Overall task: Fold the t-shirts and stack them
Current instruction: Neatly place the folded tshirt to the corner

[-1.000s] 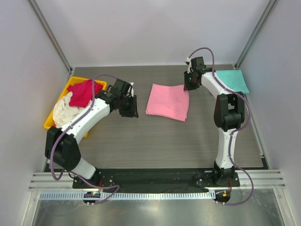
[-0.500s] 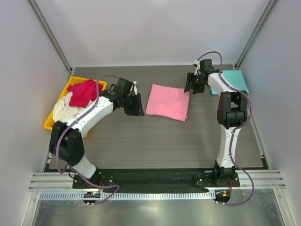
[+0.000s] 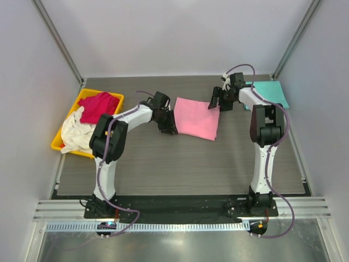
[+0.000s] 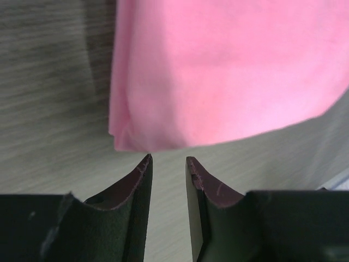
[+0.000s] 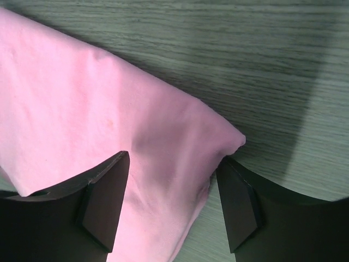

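**Reaching for the folded pink shirt from both sides**

The pink t-shirt (image 3: 195, 117) lies folded flat in the middle of the table (image 3: 180, 164), and one arm is at each side of it. The left gripper (image 3: 171, 125) is low at the left edge. Its jaws are only a little apart, with nothing between them, and the tips stop just before the near corner of the cloth. The right gripper (image 3: 215, 102) is released, with its jaws wide over the far right corner.

I think the risk is with the left side. The gap is narrow and the fold has several layers, so the tips may push the edge instead of taking it, and the fold could open or slide toward the right. If the right jaws close only on the top layer, lifting may peel that layer away and undo the fold. The teal t-shirt (image 3: 271, 94) lies folded at the far right, well apart, so a carry there must cross the right arm.

Compared with one second ago, the left gripper has come from well left of the shirt to its edge. The right gripper is at the same corner, but its wrist has turned. The shirt itself has not moved. The crimson t-shirt (image 3: 98, 106) and the cream t-shirt (image 3: 76, 134) remain in the yellow bin (image 3: 59, 144).
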Controlling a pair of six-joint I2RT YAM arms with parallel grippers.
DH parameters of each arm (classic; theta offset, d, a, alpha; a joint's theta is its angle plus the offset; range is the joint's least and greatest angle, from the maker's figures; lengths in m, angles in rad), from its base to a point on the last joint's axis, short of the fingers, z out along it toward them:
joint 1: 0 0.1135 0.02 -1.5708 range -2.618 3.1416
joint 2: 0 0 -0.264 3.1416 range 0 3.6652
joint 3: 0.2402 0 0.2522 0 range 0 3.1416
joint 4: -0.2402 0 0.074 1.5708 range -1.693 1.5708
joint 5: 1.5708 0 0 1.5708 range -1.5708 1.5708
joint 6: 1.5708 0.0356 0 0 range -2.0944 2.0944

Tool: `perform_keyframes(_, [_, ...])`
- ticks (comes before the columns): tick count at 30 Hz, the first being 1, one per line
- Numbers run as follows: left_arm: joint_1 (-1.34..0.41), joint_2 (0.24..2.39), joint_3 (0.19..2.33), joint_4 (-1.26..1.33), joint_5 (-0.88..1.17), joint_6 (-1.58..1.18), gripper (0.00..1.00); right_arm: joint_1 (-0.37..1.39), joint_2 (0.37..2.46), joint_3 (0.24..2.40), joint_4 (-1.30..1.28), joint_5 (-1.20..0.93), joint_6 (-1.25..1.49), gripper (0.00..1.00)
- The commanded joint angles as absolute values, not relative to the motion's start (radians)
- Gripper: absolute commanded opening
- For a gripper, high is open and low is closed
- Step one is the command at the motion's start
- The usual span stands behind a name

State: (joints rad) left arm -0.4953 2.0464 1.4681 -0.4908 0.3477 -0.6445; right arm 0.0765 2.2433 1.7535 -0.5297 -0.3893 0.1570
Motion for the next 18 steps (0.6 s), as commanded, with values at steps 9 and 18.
perform_keyframes(9, [-0.495,2.102,1.546,-0.595,0.167,-0.595,0.32,0.078,2.269,1.712,-0.502,-0.452,0.104,0.59])
perform_keyframes(18, [-0.505,1.924,1.545,-0.702,0.186,-0.588,0.32,0.072,2.264,1.713,-0.502,-0.44,0.094,0.28])
